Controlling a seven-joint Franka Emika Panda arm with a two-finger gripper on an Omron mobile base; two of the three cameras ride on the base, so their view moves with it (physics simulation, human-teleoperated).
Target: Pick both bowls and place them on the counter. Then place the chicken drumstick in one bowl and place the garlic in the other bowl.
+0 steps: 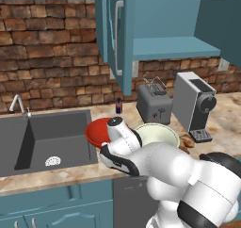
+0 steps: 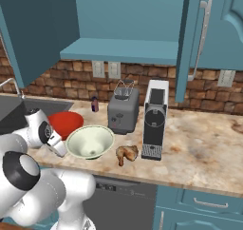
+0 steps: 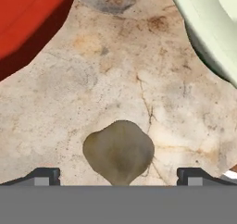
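red bowl (image 3: 28,24) and cream-green bowl (image 3: 213,28) cut off by hand view edges, garlic (image 3: 119,151) bottom clipped

Inspection for legible markings: no text, label, brand, number or sign can be read on any surface in these views. The toaster (image 2: 123,111) and the coffee machine (image 2: 154,117) carry plain, unmarked housings. The small dark bottle (image 2: 95,103) shows no readable label at this size. The panel below the desk (image 2: 209,148) bears a faint pale strip (image 2: 116,189) that may be printing, but it is too small and blurred to make out. The red bowl (image 3: 28,19) and the pale bowl (image 3: 208,24) are plain.
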